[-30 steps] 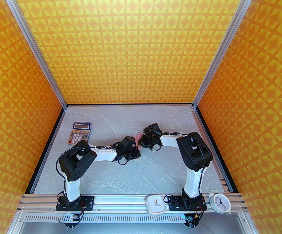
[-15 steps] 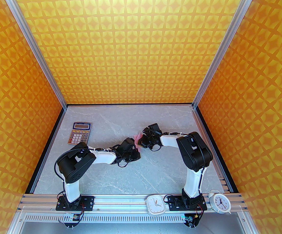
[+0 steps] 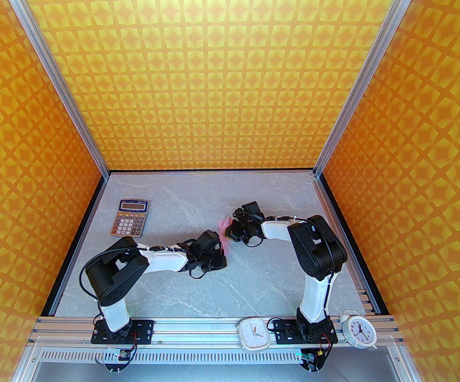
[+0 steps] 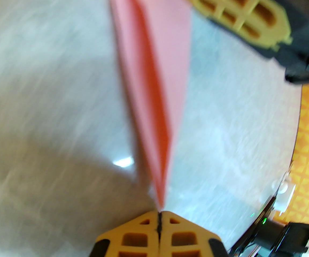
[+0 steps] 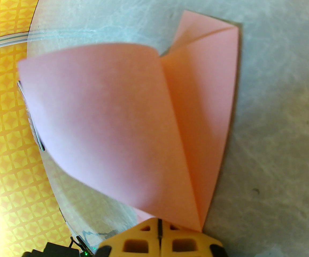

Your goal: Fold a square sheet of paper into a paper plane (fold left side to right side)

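Observation:
The square sheet of paper (image 3: 223, 227) is pale pink and partly folded into a long pointed shape (image 4: 154, 63) at the middle of the table. One flap (image 5: 98, 122) curls up off the rest. My left gripper (image 4: 159, 215) is shut, its tips meeting the paper's narrow point. I cannot tell whether that point is pinched. In the top view this gripper (image 3: 221, 260) sits just near of the paper. My right gripper (image 5: 159, 223) is also shut, its tips against the middle of the paper's right side. Its fingers (image 4: 240, 12) lie well short of the paper's far edge.
An orange-keyed calculator (image 3: 129, 217) lies at the back left of the grey table (image 3: 262, 277). A square white clock (image 3: 254, 334) and a round alarm clock (image 3: 358, 330) stand on the front rail. Orange patterned walls enclose three sides.
My left arm has drawn back toward the near left, carrying its shut gripper down along the paper to its tip. More pink paper shows between the grippers. The right arm has stayed put.

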`<state>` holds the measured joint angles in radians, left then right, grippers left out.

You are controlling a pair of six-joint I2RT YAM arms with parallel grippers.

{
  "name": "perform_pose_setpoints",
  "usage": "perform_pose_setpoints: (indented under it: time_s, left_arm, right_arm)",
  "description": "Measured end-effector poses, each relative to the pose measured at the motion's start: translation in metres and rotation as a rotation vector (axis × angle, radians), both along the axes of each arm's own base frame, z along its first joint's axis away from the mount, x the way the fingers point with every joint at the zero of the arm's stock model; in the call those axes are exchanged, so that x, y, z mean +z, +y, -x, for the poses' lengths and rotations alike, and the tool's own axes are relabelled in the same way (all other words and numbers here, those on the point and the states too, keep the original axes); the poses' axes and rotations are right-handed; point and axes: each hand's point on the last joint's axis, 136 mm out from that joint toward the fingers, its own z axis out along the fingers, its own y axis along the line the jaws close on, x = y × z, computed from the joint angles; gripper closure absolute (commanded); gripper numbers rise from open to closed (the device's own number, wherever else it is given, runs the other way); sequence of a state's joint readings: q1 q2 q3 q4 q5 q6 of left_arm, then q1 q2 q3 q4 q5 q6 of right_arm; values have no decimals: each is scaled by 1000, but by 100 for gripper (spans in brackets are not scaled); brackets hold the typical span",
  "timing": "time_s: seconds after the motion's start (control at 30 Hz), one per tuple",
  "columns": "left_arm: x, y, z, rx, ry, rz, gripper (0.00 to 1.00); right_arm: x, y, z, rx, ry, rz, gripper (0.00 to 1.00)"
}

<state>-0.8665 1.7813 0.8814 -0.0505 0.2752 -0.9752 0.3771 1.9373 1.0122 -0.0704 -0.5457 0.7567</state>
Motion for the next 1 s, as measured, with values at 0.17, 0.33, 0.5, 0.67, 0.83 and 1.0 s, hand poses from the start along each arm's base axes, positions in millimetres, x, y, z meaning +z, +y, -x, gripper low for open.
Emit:
perform_pose_setpoints:
  time_s: [0.17,0.33,0.5,0.67,0.83,1.0]
  left_arm:
    - [21,9,-26,49,-33,42,98]
    - [44,-3,-57,76,-77,104,98]
    - [43,-23,-74,66,-89,139,98]
    - [23,-25,-73,61,-55,117,98]
    - [9,-21,-70,59,-28,82,98]
    - [-2,-19,-69,60,-12,55,98]
  right_arm:
    - [0,0,0,-2,-3,-2,96]
    - [0,0,0,-4,-1,-3,96]
    - [0,0,0,-7,1,-4,96]
    - [0,0,-1,-12,2,-7,96]
    - [0,0,-1,-13,-2,-10,96]
    - [0,0,-1,-15,-3,-11,96]
